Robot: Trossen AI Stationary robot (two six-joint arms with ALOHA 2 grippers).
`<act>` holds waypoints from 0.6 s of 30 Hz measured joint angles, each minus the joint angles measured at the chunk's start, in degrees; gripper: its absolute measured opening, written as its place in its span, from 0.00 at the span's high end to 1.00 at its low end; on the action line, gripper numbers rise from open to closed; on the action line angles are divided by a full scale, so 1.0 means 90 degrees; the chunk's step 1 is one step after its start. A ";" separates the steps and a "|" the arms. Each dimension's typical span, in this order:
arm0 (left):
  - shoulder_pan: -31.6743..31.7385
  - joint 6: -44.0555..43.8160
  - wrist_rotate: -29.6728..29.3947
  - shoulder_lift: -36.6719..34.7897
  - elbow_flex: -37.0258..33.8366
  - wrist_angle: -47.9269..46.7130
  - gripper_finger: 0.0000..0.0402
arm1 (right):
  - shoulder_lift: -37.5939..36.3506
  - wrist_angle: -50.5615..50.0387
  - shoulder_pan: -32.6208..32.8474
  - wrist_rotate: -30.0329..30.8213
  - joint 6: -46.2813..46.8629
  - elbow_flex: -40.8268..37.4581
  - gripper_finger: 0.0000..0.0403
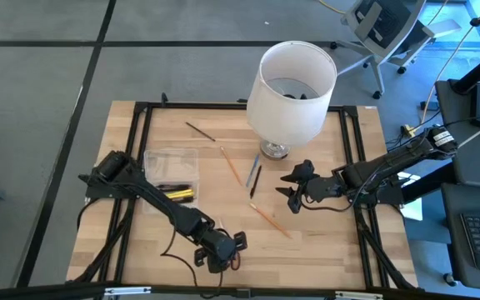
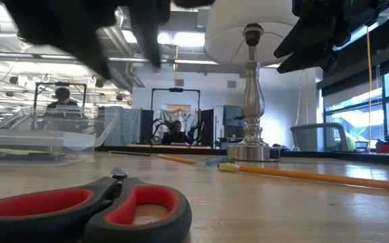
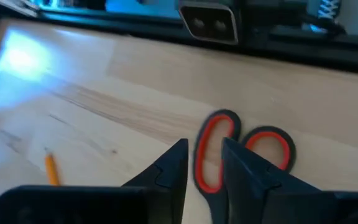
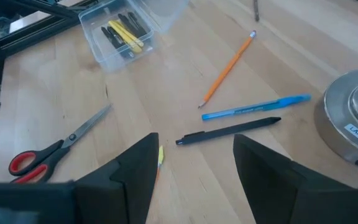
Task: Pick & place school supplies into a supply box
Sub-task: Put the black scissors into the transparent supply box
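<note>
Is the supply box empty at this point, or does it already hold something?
Not empty: the clear supply box already holds several yellow and black pens, as the right wrist view shows.

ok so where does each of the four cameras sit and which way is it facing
High view: above the table, looking straight down; both arms, lamp, supply box.
Low view: at table-top height, looking level across; scissors close up, arms dark overhead.
Left wrist view: on the left arm, looking down past the left gripper, whose fingers straddle one red scissor handle.
Right wrist view: on the right arm, past the open right gripper at pens, box, scissors.
Shared: the scissors show in the low view and both wrist views.
</note>
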 joint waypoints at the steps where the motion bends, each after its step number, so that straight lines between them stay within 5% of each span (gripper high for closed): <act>1: 0.0000 -0.0001 0.0000 0.0043 0.0000 -0.0017 0.78 | 0.0000 0.0001 0.0000 -0.0001 0.0000 0.0000 0.48; 18: -0.0024 0.0265 -0.0069 0.0516 -0.0005 -0.0044 0.85 | 0.0000 -0.0163 0.0000 -0.0053 -0.0002 0.0000 0.48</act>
